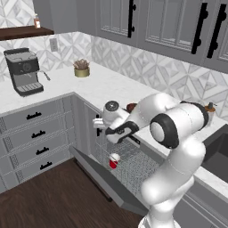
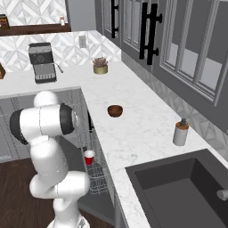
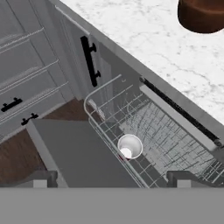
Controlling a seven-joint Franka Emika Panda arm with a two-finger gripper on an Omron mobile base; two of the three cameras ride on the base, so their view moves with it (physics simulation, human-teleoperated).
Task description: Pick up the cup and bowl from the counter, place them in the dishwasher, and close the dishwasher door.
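Note:
The red cup (image 1: 114, 161) (image 2: 89, 156) stands upright in the grey wire rack (image 3: 175, 140) of the open dishwasher (image 1: 133, 160), its pale inside (image 3: 130, 146) facing up. My gripper (image 1: 100, 128) (image 3: 111, 179) hovers above it, open, with nothing between the fingers. The dark brown bowl (image 2: 115, 111) (image 1: 131, 107) (image 3: 201, 15) sits on the white marble counter (image 2: 133, 129) behind the dishwasher, apart from the gripper. The grey dishwasher door (image 1: 102, 176) (image 3: 78, 153) is folded down toward the floor.
A coffee machine (image 1: 24, 71) and a potted plant (image 1: 82, 69) stand at the far left of the counter. A soap dispenser (image 2: 180, 132) stands by the dark sink (image 2: 178, 191). Grey drawers (image 1: 35, 133) with black handles flank the lowered door.

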